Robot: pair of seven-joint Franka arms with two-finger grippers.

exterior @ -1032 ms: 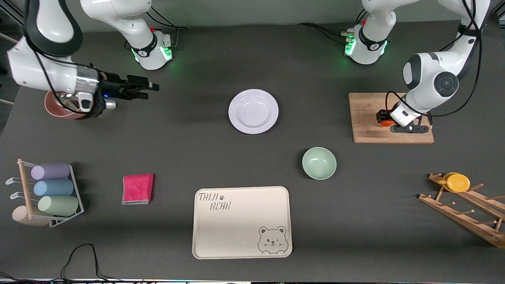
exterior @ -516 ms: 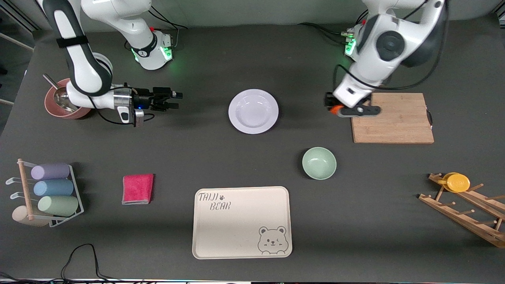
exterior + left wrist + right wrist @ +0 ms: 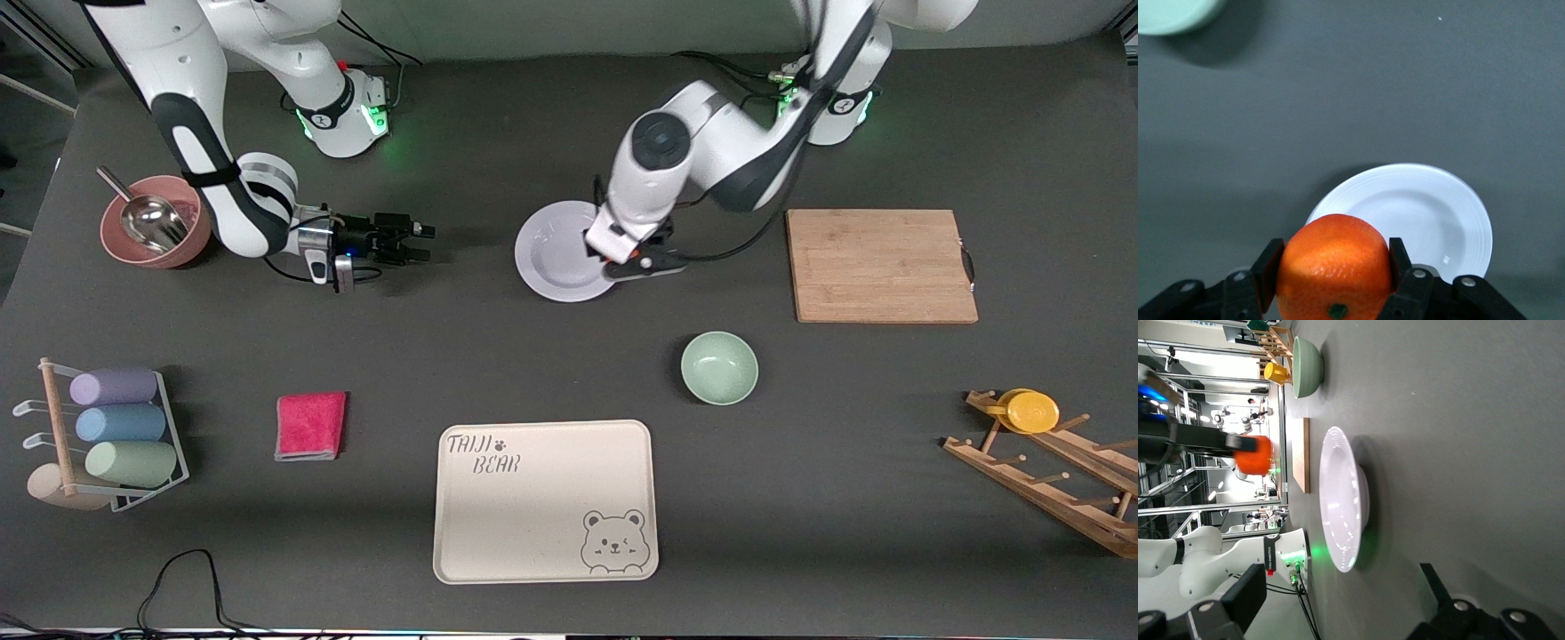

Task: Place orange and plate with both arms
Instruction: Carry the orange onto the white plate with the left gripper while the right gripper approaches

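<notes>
The pale plate (image 3: 556,253) lies on the dark table between the two arms. My left gripper (image 3: 622,260) hangs over the plate's rim on the side toward the left arm's end. In the left wrist view it (image 3: 1335,253) is shut on the orange (image 3: 1331,273), with the plate (image 3: 1431,220) just below. My right gripper (image 3: 424,244) stands open and low over the table, between the pink bowl and the plate, pointing at the plate. The right wrist view shows its open fingers (image 3: 1245,597) empty, the plate (image 3: 1341,500) edge-on and the held orange (image 3: 1255,455) above it.
A wooden cutting board (image 3: 880,265) lies toward the left arm's end. A mint-green bowl (image 3: 719,367) and a cream bear tray (image 3: 545,500) sit nearer the camera. A pink bowl with a scoop (image 3: 156,222), a red cloth (image 3: 310,425), a cup rack (image 3: 107,436) and a wooden peg rack (image 3: 1049,462) stand around.
The left arm has carried the orange from the cutting board across to over the plate. The right gripper has moved from beside the pink bowl toward the plate, staying open.
</notes>
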